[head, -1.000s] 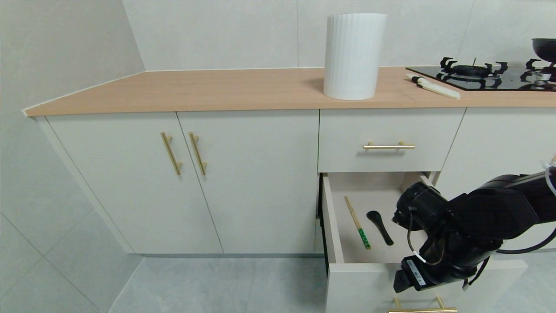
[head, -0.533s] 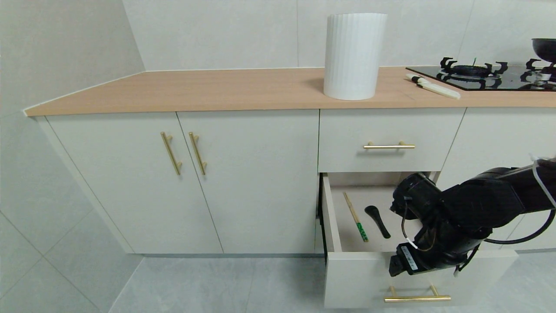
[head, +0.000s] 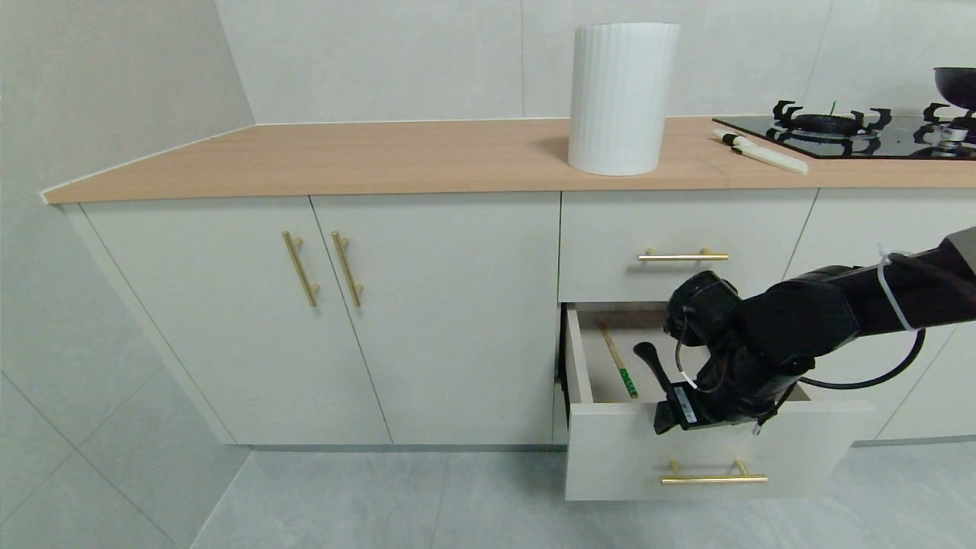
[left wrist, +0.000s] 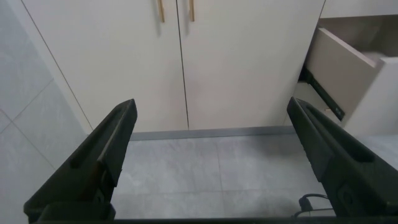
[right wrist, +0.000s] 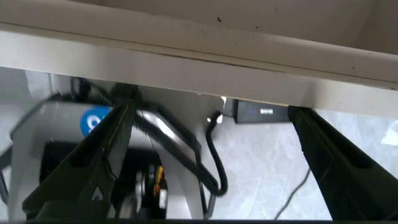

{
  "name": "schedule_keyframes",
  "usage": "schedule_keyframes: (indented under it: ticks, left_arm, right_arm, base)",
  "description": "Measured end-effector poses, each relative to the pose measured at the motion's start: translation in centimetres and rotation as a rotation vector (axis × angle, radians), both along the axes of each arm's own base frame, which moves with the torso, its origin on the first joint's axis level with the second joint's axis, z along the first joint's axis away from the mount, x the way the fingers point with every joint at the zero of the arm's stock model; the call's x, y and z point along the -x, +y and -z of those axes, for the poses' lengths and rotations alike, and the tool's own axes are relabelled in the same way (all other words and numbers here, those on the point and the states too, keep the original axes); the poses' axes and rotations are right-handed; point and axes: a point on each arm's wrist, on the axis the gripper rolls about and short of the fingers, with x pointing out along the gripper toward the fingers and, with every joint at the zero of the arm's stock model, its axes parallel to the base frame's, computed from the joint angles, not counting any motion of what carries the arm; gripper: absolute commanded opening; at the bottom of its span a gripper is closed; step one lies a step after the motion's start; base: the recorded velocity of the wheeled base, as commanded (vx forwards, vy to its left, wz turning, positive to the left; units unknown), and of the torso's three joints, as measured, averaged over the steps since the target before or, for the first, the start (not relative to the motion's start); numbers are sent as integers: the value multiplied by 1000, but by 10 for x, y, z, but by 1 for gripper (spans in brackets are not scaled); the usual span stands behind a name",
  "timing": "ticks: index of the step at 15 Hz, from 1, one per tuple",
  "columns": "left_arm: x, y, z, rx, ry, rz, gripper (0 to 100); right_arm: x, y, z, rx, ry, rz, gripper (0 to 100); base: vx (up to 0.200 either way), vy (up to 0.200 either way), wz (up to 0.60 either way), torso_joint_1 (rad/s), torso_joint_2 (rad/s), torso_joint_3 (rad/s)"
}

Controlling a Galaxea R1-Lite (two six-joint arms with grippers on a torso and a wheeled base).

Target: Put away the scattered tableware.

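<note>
The drawer (head: 610, 457) has slid further in, right fingers (right wrist: 93, 168) spread empty at its front, left fingers (left wrist: 102, 155) likewise.

One spoon (head: 654, 367), one chopstick pair (head: 618, 360), one canister (head: 621, 99).

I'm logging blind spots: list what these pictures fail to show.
- Head view: the black right arm covers the right half of the open pale lower drawer.
- Head view: the black spoon loses its handle end behind that wrist.
- Head view: the black pan on the hob is cut by the edge.
- Right wrist view: whether the right gripper touches the drawer front is unclear.
</note>
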Motion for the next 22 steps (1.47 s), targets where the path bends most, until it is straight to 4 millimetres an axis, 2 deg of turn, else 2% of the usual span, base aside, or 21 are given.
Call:
schedule_keyframes:
  ticks: [6, 9, 22]
  left_arm:
    - [0, 0, 0, 0, 0, 0, 100]
    - [0, 0, 0, 0, 0, 0, 100]
    - [0, 0, 0, 0, 0, 0, 100]
  right_arm:
    - [-33, -3, 11, -1, -33, 58, 100]
    - [-50, -5, 19, -4, -119, 97, 100]
    - [-95, -7, 44, -128, -397, 235, 100]
  base:
    - [0, 0, 0, 0, 0, 0]
    - [0, 0, 0, 0, 0, 0]
    - [0, 0, 0, 0, 0, 0]
